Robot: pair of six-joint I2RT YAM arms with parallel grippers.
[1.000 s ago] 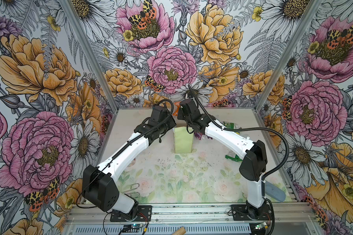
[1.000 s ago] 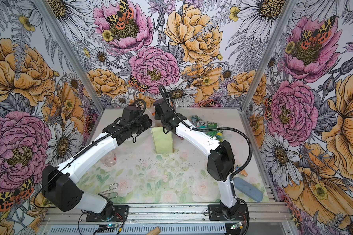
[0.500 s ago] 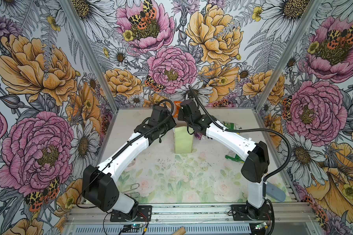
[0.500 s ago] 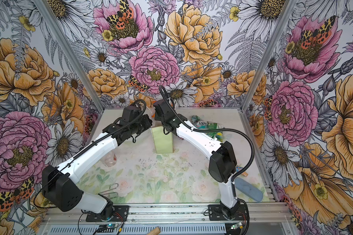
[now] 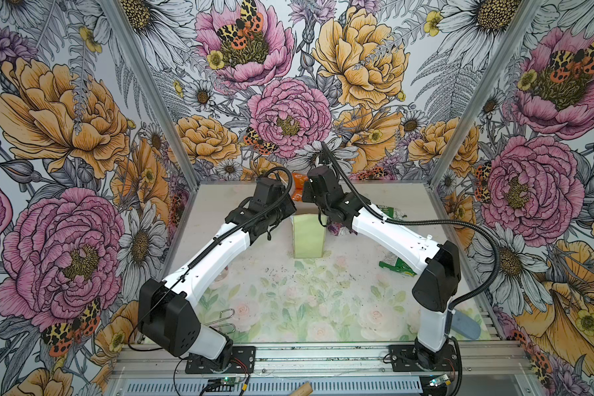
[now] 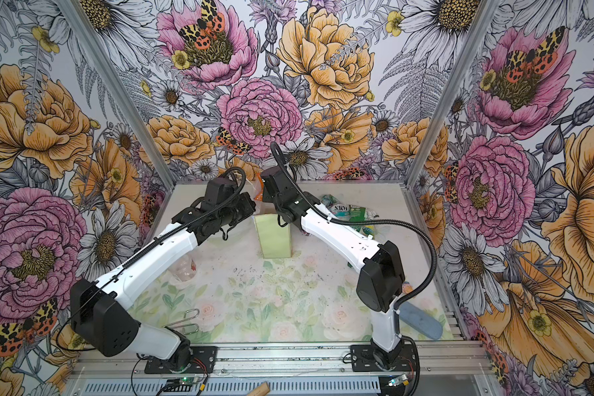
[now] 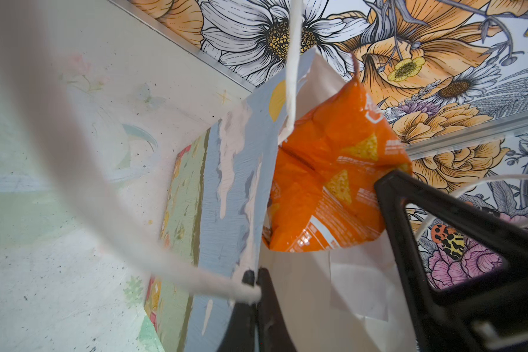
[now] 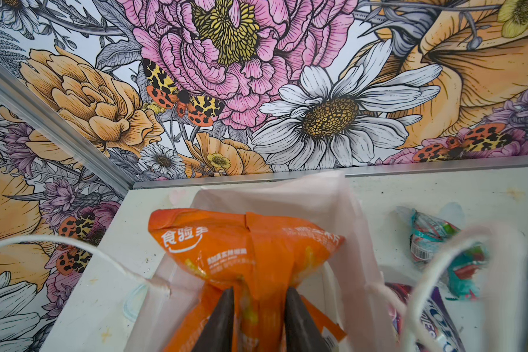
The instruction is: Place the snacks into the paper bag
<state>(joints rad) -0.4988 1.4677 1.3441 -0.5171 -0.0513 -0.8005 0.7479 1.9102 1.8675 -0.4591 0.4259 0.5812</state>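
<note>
Right pincer [image 8: 259,291] of mine is closed partway on a crinkly orange foil packet [image 8: 247,243] printed with yellow triangular chips. My two dark fingers [image 8: 223,317] press its gathered end from either side, and the foil bunches between them. The rest of the packet juts out beyond my fingertips, right at the open mouth of the tall pale green paper bag [image 5: 307,236], with the bag's white inner wall behind it. I cannot tell how far down into the bag it reaches. Left pincer [image 7: 255,275] is clamped tight on the bag's rim, at the spot where a thin white cord handle [image 7: 290,76] is fixed. Seen from that wrist, the packet [image 7: 326,170] hangs just beyond the pinched edge, touching the inside of the paper, and one finger of the right pincer meets its far corner. In both top views the two pincers face each other above the upright bag [image 6: 275,236]. Out to the right of my right pincer, on the table [image 8: 409,195], lie a crumpled teal packet [image 8: 433,240] and, nearer, a purple packet [image 8: 436,317]. A green packet [image 5: 395,267] lies well back beside my right forearm.
</note>
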